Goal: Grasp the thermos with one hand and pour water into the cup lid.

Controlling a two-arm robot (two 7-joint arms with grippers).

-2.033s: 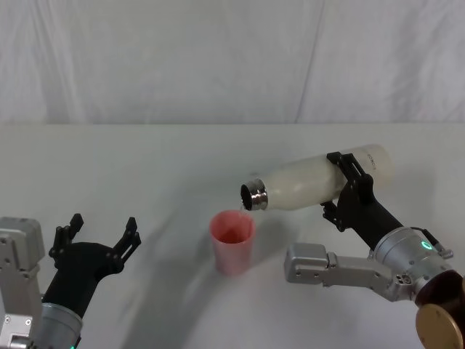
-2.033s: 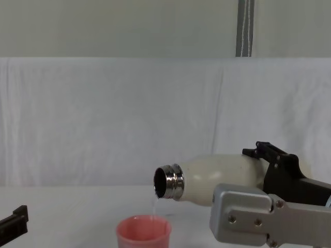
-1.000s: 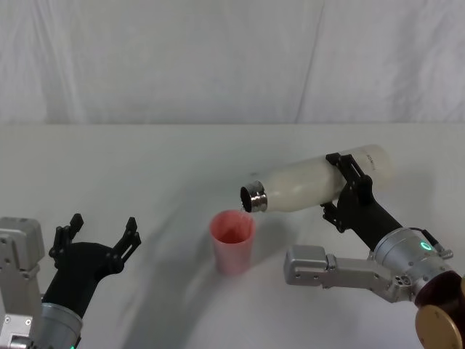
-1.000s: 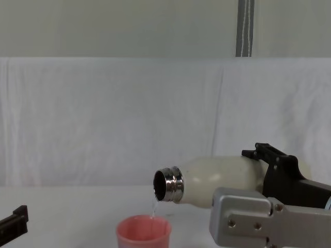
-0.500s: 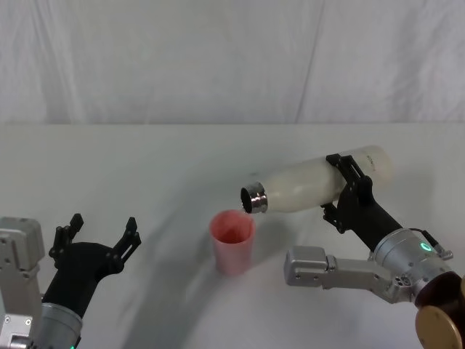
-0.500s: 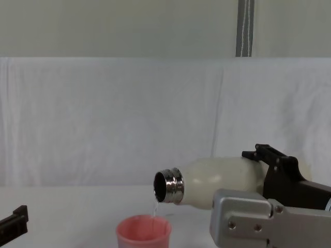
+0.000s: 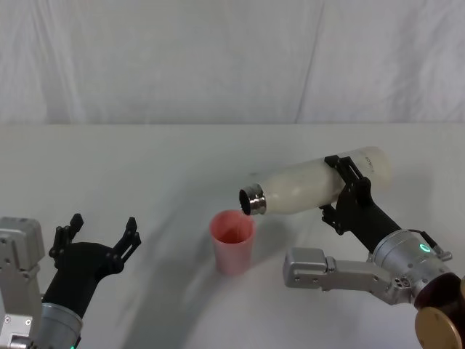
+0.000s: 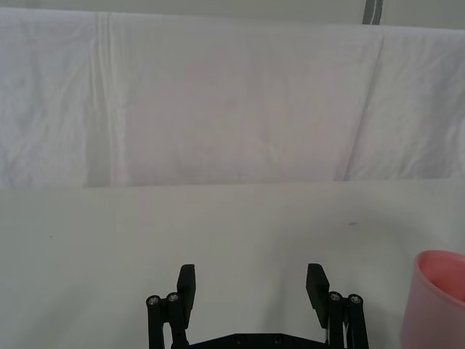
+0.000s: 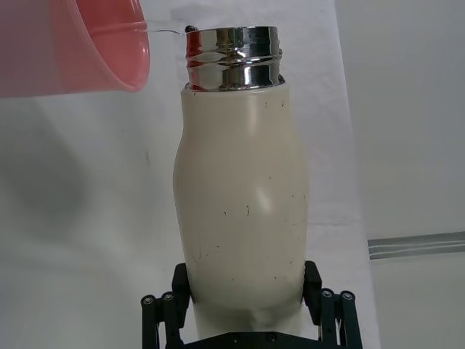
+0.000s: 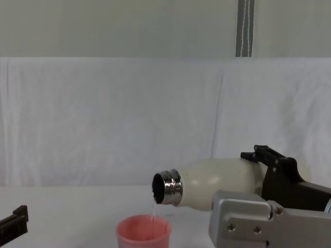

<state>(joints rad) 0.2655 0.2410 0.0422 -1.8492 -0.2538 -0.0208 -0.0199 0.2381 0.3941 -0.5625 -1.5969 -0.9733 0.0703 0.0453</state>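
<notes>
White cloth covers the table and hangs as backdrop; work area approx centre, slightly to my right. My right gripper is pinching the thermos round its lower body, fingers clamped either side, so the steel neck stays free and tips just below level, mouth over the rim of the cup lid. Reason for that hold, in my judgement: grip well back from the mouth keeps the fingers out of the stream and lets the wrist set the tilt. Cup lid stands upright on the table, directly under the neck, not touching it. Thin stream of water runs from mouth into cup. Pour in progress, fill level n/k. Left gripper parked low on my left, fingers spread, holding nothing, well apart from the cup.
</notes>
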